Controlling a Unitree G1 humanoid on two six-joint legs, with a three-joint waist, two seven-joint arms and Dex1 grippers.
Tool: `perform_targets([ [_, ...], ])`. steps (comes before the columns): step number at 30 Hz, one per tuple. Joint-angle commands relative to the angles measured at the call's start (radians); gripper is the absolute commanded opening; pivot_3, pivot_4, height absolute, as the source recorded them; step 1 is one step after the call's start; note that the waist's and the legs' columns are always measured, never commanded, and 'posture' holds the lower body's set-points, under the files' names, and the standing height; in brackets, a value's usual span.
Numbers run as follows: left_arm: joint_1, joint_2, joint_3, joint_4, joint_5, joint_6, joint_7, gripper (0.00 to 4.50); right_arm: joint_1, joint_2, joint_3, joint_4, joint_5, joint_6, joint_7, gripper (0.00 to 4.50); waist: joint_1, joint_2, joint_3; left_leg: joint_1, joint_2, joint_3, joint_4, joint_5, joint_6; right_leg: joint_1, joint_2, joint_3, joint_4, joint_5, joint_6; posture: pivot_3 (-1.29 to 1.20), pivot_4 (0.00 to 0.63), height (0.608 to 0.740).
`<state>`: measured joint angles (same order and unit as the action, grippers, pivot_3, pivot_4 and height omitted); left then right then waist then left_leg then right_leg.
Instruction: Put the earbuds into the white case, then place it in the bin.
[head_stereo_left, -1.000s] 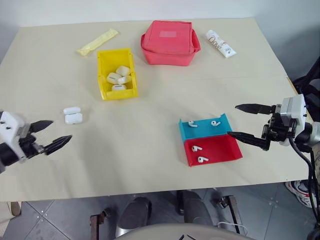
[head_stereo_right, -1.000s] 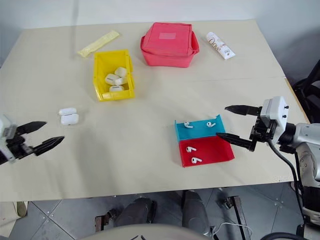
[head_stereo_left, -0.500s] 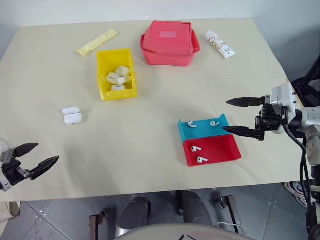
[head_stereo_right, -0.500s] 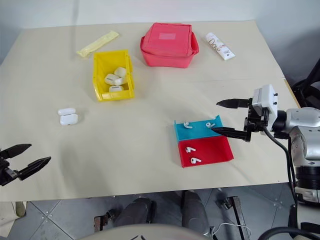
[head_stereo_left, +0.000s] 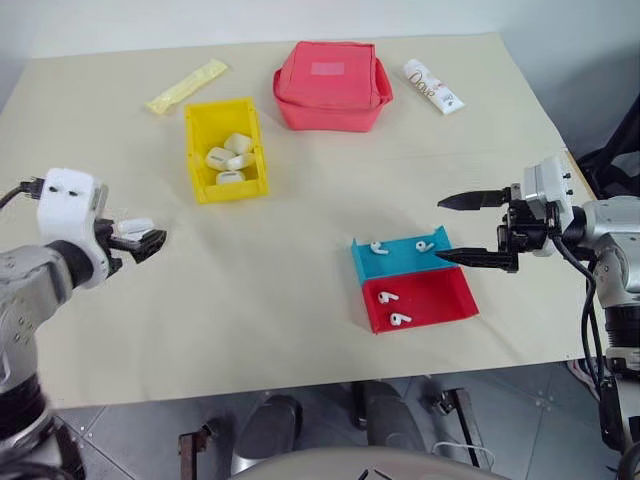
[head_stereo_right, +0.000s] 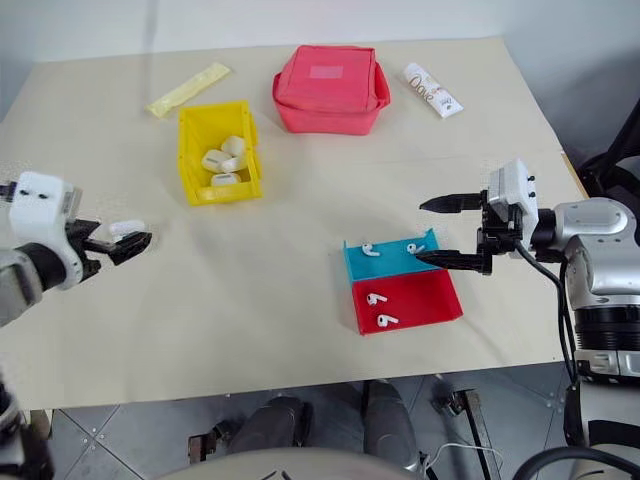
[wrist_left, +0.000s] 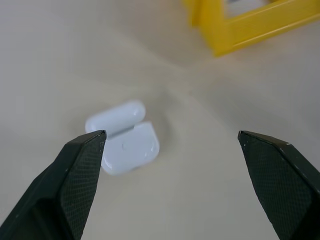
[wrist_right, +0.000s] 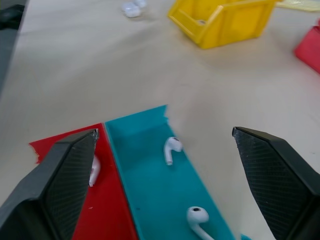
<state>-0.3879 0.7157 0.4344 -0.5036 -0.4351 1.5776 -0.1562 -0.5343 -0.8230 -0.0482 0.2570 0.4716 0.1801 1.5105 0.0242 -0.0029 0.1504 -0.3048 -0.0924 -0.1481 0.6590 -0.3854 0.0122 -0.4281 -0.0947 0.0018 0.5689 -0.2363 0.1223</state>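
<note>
Earbuds (wrist_right: 171, 148) in tray (wrist_right: 150, 200), open tabletop (head_stereo_left: 270, 290)

White case (wrist_left: 122, 137) lid open, earbuds (head_stereo_left: 400, 284) in tray

— What's on the surface (head_stereo_left: 300, 270) from where I'm driving?

— I see the bin (head_stereo_left: 225, 150) left of centre, a red pouch (head_stereo_left: 330, 85) behind it, a yellow sachet (head_stereo_left: 186, 85) and a white tube (head_stereo_left: 432, 86) at the far corners.

— And nearer me?

— The white case (wrist_left: 125, 137) lies open at my left; a blue-and-red tray (head_stereo_left: 413, 290) sits right.
</note>
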Motion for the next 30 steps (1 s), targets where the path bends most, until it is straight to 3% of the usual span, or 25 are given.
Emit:
perform_targets([
  [1,-0.063,-0.021,-0.009,0.068,0.018,0.037,0.127,4.49,-0.028,-0.003,-0.014,0.017,0.005,-0.027,0.039,4.5,-0.001,0.0,0.0,0.0,0.0,0.001,0.0,0.0,0.0,0.0,0.0,0.0,0.0,0.0,0.0,0.0,0.15,0.74],
  [9,-0.228,-0.06,-0.041,0.29,-0.031,0.037,0.309,4.49,-0.005,0.016,-0.013,0.005,0.007,-0.046,0.027,4.5,0.004,-0.001,0.0,0.001,0.0,0.001,0.001,0.0,-0.001,0.0,0.0,0.0,0.001,0.0,0.0,0.0,0.15,0.74],
  [30,-0.29,-0.071,-0.067,0.508,-0.209,0.037,0.57,4.49,0.074,-0.003,-0.053,-0.059,0.018,-0.028,0.002,4.5,0.003,-0.001,-0.001,0.001,-0.001,0.002,0.002,0.001,-0.002,-0.001,0.0,0.0,0.004,0.0,0.0,0.0,0.15,0.74],
])
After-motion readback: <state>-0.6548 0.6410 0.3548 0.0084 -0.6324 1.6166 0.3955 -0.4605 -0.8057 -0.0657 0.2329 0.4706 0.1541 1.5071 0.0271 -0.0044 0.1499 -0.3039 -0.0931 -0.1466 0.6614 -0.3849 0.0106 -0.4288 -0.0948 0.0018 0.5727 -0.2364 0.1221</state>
